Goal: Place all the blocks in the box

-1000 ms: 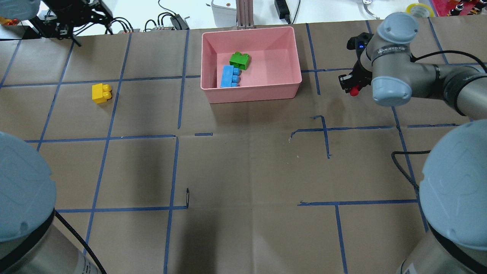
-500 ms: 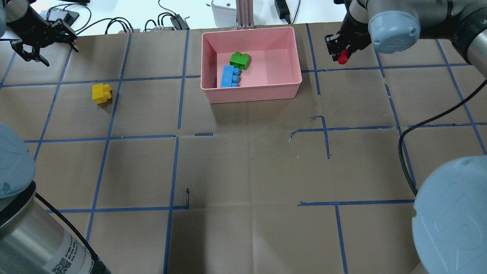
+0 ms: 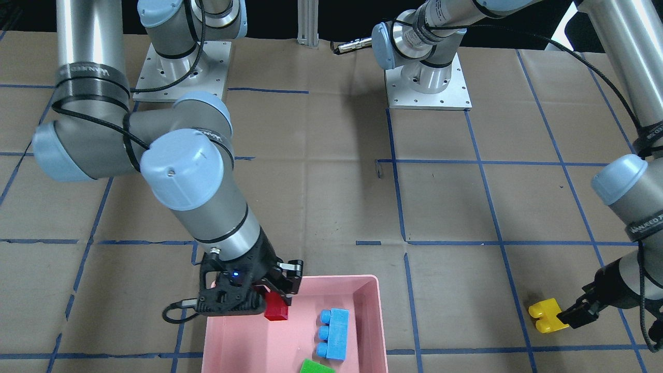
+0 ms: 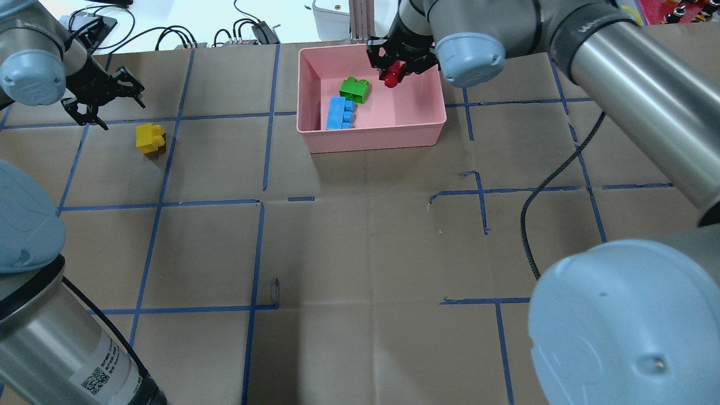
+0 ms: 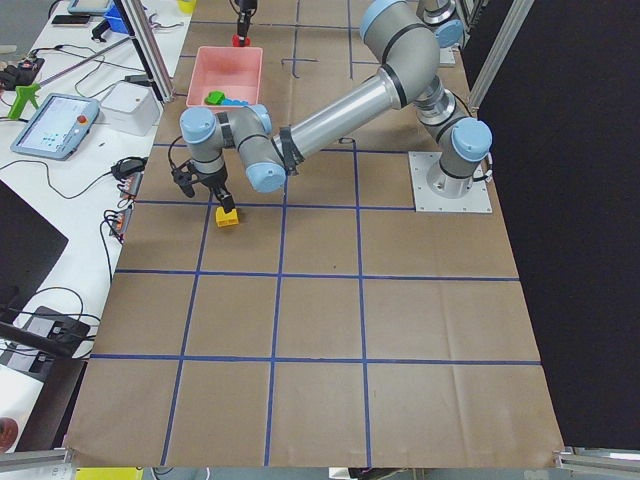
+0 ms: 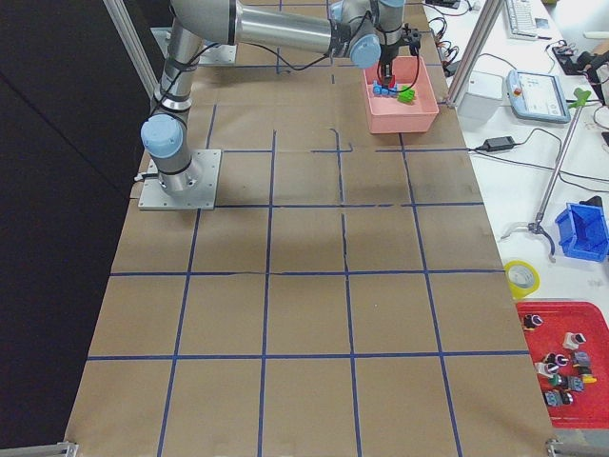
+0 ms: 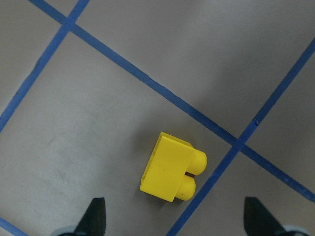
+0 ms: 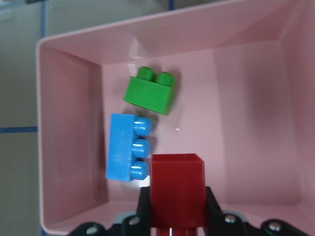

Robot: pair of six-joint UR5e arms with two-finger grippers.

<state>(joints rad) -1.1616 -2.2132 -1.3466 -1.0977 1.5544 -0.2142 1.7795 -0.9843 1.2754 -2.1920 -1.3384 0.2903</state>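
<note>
My left gripper (image 4: 108, 106) hangs wide open just by the yellow two-stud brick (image 4: 150, 138), which lies on its side on the table (image 4: 360, 253), well apart from the pink box (image 4: 371, 136). My right gripper (image 4: 395, 70) is clamped on the red one-stud brick (image 4: 392, 78) over the box's far part. The green brick (image 4: 355, 89) and blue three-stud brick (image 4: 338, 112) lie inside, close together.

Only word I can actually read is WANJEED: white letters on the black band (image 3: 85, 70) round the right arm's upright tube, and again on the left arm's band (image 3: 645, 224). The left arm's sticker (image 4: 97, 378) has a QR code, but its print is too tiny to read.
</note>
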